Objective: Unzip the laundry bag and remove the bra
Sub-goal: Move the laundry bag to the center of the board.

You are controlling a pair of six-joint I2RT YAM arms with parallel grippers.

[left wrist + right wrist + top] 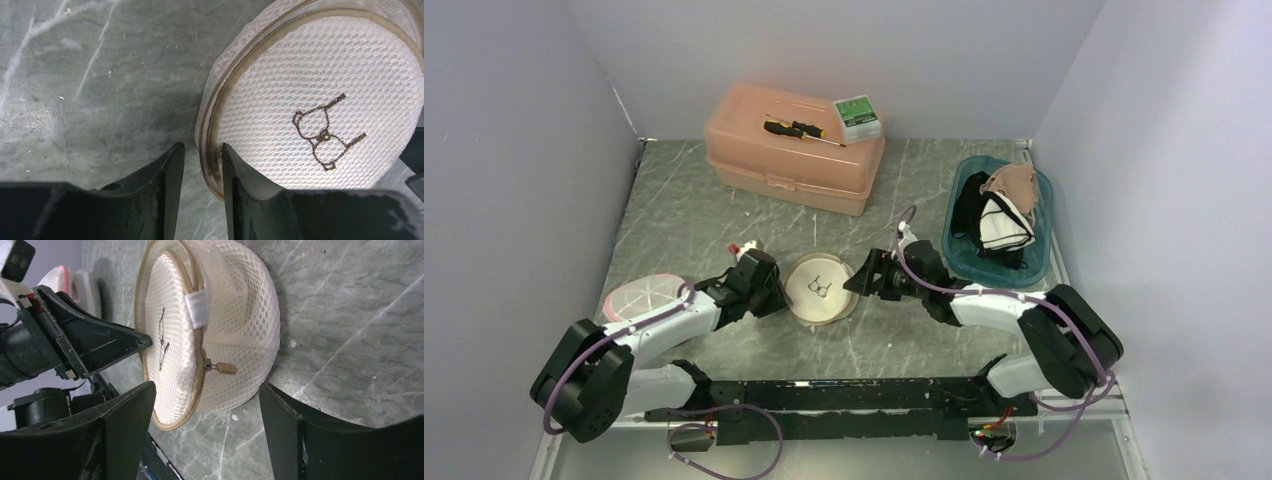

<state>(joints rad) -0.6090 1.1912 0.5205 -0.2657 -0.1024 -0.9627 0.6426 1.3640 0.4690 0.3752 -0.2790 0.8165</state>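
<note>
Probably very light and soft to handle: a laundry bag (821, 288) of thin mesh, likely to slide on the table (904, 340) or to collapse if pushed. At the left, better to pin it by the stiffer beige rim (210, 150). Left gripper (202, 147) nearly closed there, rim between the fingers, a thin gap visible on one side, so not clamped as far as can be seen. In the middle, resting on the table between both arms. At the right, take the small tan zip pull (225, 368), thin and easy to miss. Right gripper (207, 390) spread wide around it, holding nothing. To look at: round, white, domed like a shallow bowl, with a beige zip around the edge, a brown bra drawing (322, 132) on the flat face and a white tab (196, 309) across the zip.
</note>
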